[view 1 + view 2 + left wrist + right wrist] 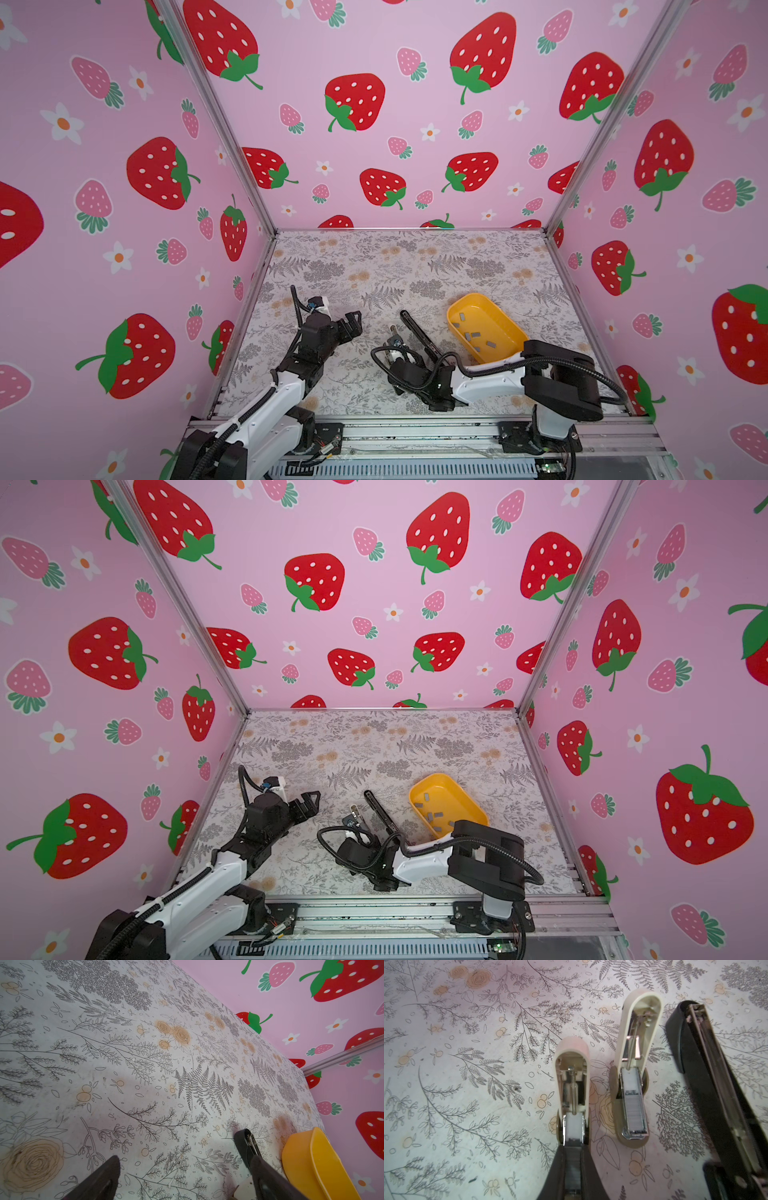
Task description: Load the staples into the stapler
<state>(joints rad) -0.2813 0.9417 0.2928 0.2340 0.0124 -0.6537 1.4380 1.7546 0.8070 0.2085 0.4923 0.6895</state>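
Staples [476, 333] lay loose as small grey strips inside the yellow tray [486, 313], on the right side of the floral table [374, 266]. One further strip sat in the exposed magazine of the loaded cream stapler [634, 1076], which lay flat with its lid swung back. Right gripper [572, 1147] was pinched tight on a grey staple strip, held at the magazine of the other cream stapler [572, 1068], also opened; lifted or resting, could not tell. Black stapler [716, 1088] lay opened just beside the cream pair, its channel exposed, between them and the tray. Left gripper [356, 323] hung spread wide over bare table, left of the staplers and apart from them.
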